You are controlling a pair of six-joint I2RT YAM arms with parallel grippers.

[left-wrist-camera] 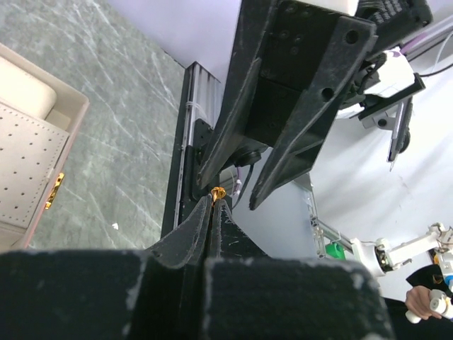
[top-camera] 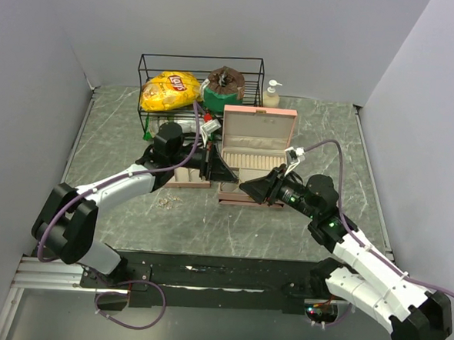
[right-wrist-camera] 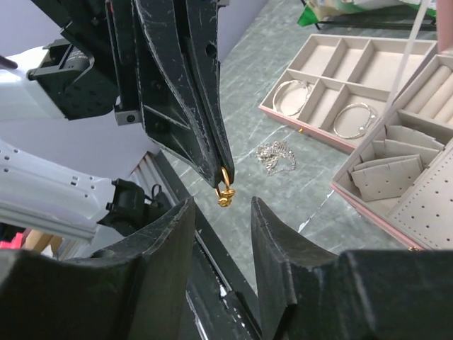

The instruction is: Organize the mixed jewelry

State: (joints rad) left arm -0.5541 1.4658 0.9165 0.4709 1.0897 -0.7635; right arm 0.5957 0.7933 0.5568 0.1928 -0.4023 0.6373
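One small gold piece [right-wrist-camera: 225, 194] is pinched at the pressed-together tips of the left gripper [right-wrist-camera: 221, 173], above the table [right-wrist-camera: 283, 195]. The right gripper [right-wrist-camera: 221, 207] faces it, jaws spread. Silver chains [right-wrist-camera: 276, 156] lie on the table beside the tray [right-wrist-camera: 316, 133] holding two silver hoops [right-wrist-camera: 290, 96].

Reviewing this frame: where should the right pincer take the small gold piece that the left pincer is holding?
Grip the gold piece by its free end, which sticks out just past the shut tips of the left pincer. The right pincer, open, should probably come straight on from the right, since only that end is exposed.
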